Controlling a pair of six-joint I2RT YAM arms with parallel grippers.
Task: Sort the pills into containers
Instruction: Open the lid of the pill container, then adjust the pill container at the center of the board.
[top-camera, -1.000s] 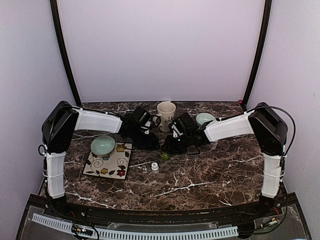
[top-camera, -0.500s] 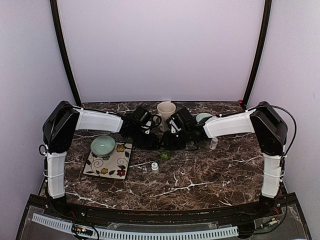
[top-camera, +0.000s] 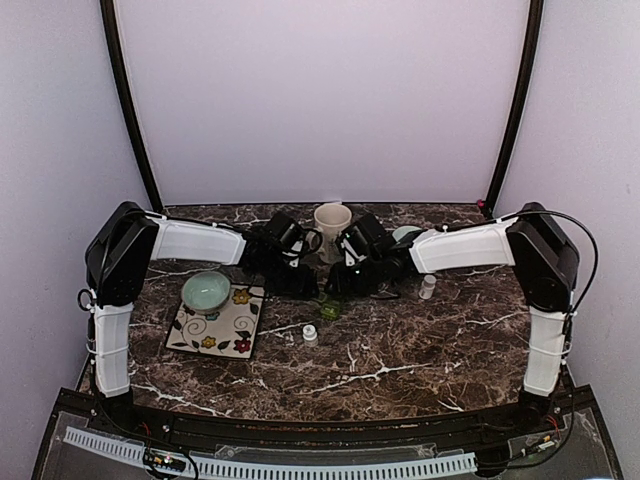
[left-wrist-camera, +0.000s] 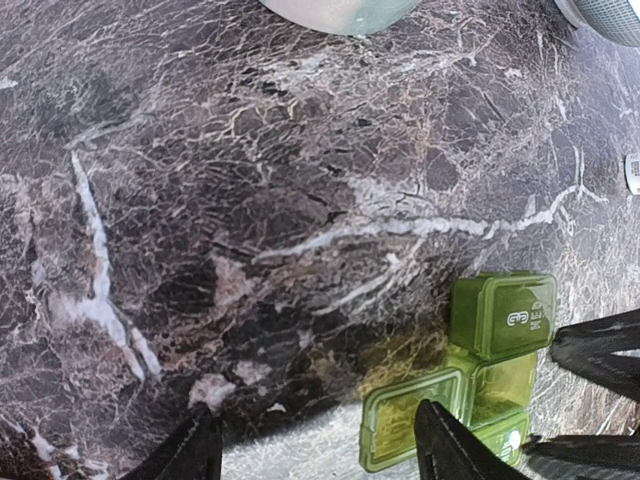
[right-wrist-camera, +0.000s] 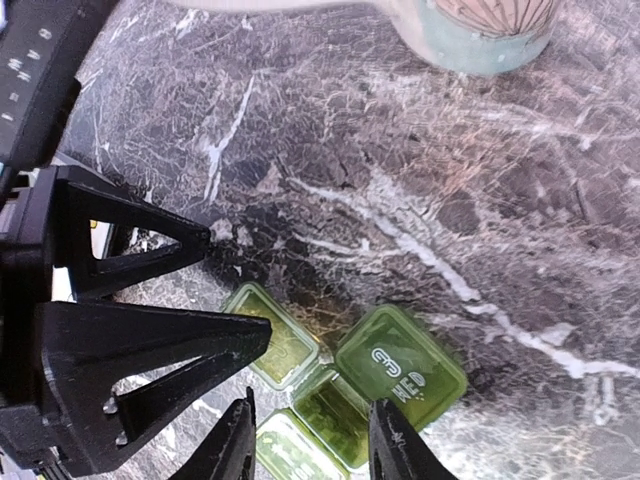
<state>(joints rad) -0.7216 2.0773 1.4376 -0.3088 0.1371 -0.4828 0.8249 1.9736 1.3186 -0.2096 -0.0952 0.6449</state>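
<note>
1. Work is centring on the pill box, which is lying flat on the counter. Both arms are hovering over it, and I judge the step to be readying its compartments, since no pills are being carried.
2. Released and grasping nothing, the left gripper is hanging just above the box with its fingers spread wide, one of them sitting over the box's edge.
3. Opposite it across the box, the right gripper is likewise gaping, with its fingers straddling the middle of the strip and pinching nothing.
4. One end compartment is showing a shut lid with an embossed mark, while the other two seem to be standing open. Their insides are looking green and bare, apart from a pale speck in the left wrist view that may be a pill or glare; I cannot tell which.
5. Beyond the box a mug is standing, to the right of the box a small bottle, and nearer the arm bases than the box a white piece. Whether any of them is holding pills is not showing.
6. Next, I am expecting one gripper to be steadying the box while the other goes for pills. With both crowding so close, knocking the light box is the risk.
</note>
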